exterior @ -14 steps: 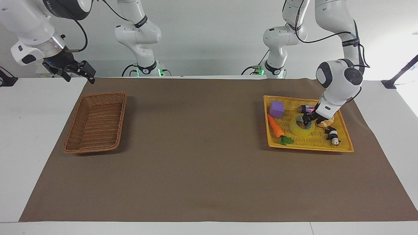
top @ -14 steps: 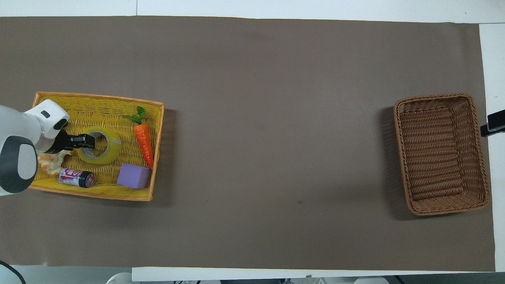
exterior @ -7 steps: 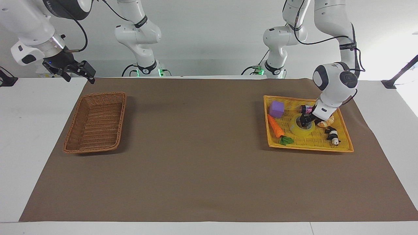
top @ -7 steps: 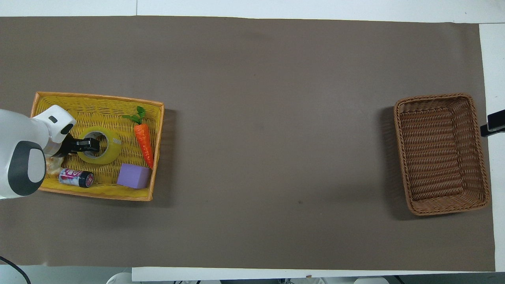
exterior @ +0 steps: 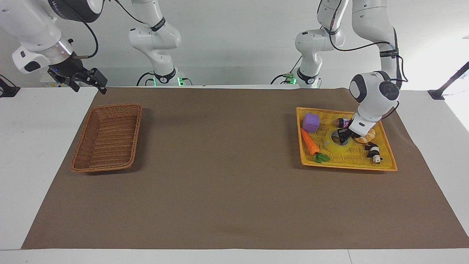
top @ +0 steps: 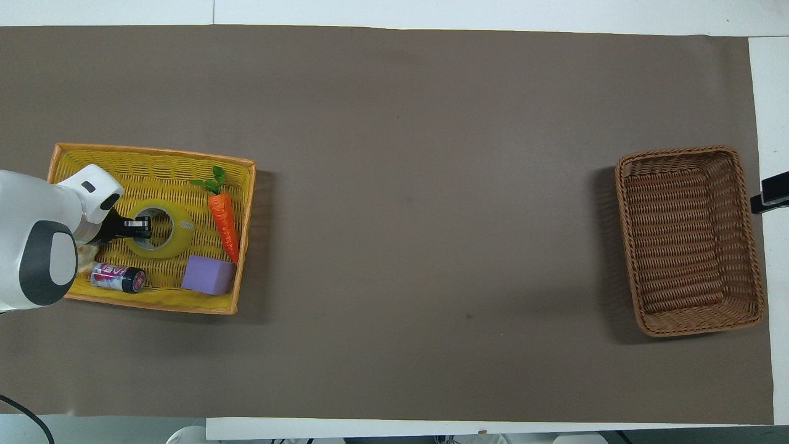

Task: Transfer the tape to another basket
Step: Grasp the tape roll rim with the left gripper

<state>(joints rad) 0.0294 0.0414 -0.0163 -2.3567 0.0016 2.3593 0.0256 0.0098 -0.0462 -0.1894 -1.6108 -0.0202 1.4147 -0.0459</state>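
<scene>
Since the earlier frame the left end effector (exterior: 343, 136) has pulled the tape (exterior: 335, 144) a little toward the carrot (exterior: 310, 142). It seems closed on the roll's wall, still inside the yellow tray (exterior: 348, 165). The carry to the basket (exterior: 107, 136) remains. The right end effector (exterior: 91, 79) waits near that basket; its fingers are apart. Only the facing view shows the panda toy (exterior: 373, 151).

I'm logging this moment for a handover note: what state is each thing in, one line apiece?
tape: lying flat in the yellow tray, left gripper at its rim.
basket: empty, upright.
carrot: lying in the tray.
purple block: resting in the tray.
can: on its side in the tray.
right gripper: waiting beside the basket.
</scene>
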